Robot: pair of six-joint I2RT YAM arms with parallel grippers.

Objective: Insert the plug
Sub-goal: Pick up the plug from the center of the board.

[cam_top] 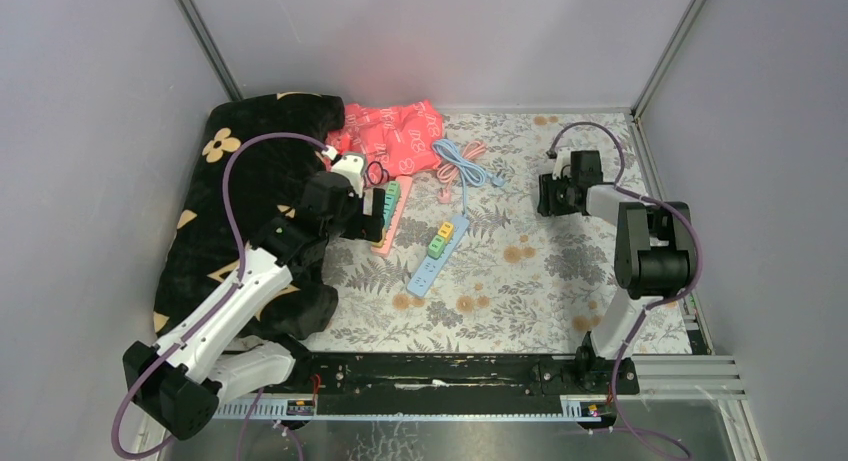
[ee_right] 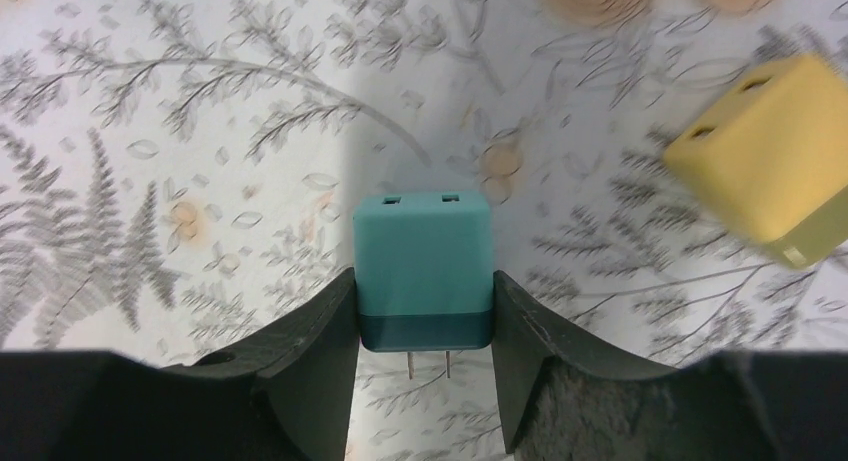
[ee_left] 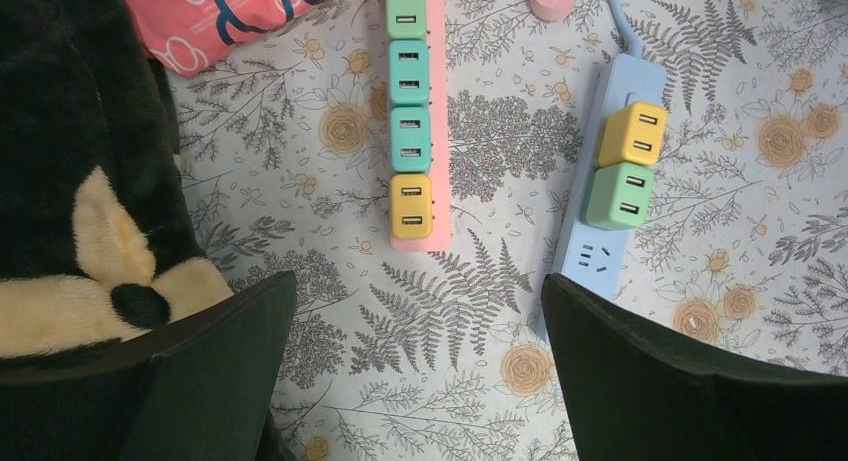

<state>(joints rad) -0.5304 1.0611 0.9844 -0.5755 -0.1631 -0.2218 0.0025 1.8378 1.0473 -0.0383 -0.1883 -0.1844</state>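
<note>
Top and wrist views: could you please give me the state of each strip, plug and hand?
pink strip: full, as far as seen.
blue strip: partly filled, one socket free.
teal plug: unplugged, pinched in right hand.
yellow plug: loose, unplugged.
left hand: open, empty.
right hand: shut on teal plug.

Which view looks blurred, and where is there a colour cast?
Right wrist: the yellow cube adapter is smeared, the teal plug adapter sharp; left wrist: crisp, evenly lit; top external: pink glow on the grey back wall.
</note>
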